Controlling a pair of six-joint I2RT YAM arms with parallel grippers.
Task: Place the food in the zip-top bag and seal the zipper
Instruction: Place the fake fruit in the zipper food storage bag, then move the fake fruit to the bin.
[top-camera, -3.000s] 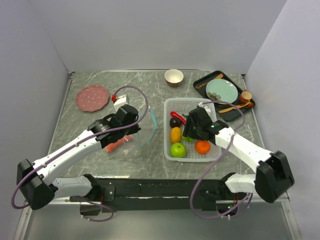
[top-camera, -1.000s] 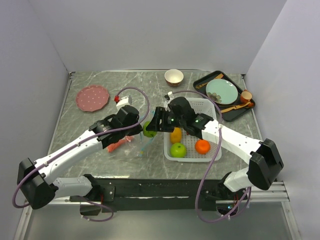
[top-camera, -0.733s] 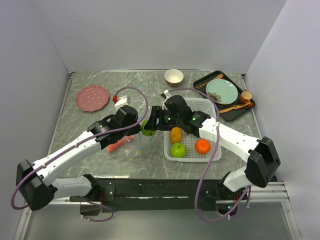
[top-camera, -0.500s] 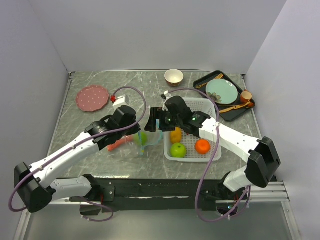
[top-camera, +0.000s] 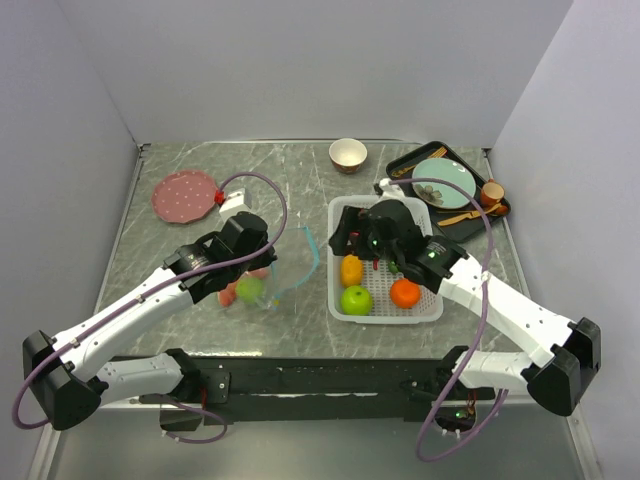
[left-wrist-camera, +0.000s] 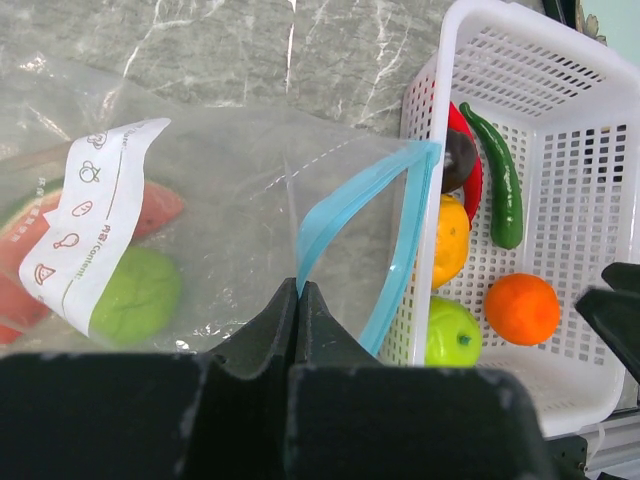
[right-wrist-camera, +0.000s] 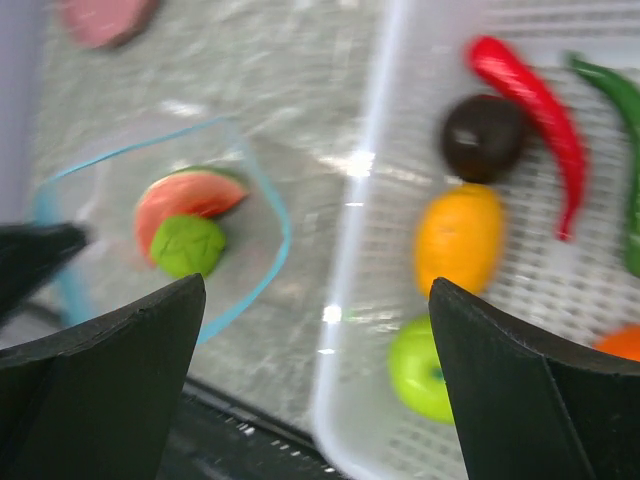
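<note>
Two toy foods, a green apple (left-wrist-camera: 140, 295) and a watermelon slice (left-wrist-camera: 158, 208), lie inside the zip-top bag (left-wrist-camera: 230, 170), which sits on the table (top-camera: 290, 170) just left of the white basket (left-wrist-camera: 590, 170). The bag's white label (left-wrist-camera: 95, 220) carries reddish icons and small print; only "Content" seems readable. Its long axis runs across the table, and its zipper (left-wrist-camera: 400, 250) mouth gapes toward the basket. The left gripper (left-wrist-camera: 298, 292) is clamped on the bag's rim. The right gripper (right-wrist-camera: 315, 310) hangs spread wide above the basket.
</note>
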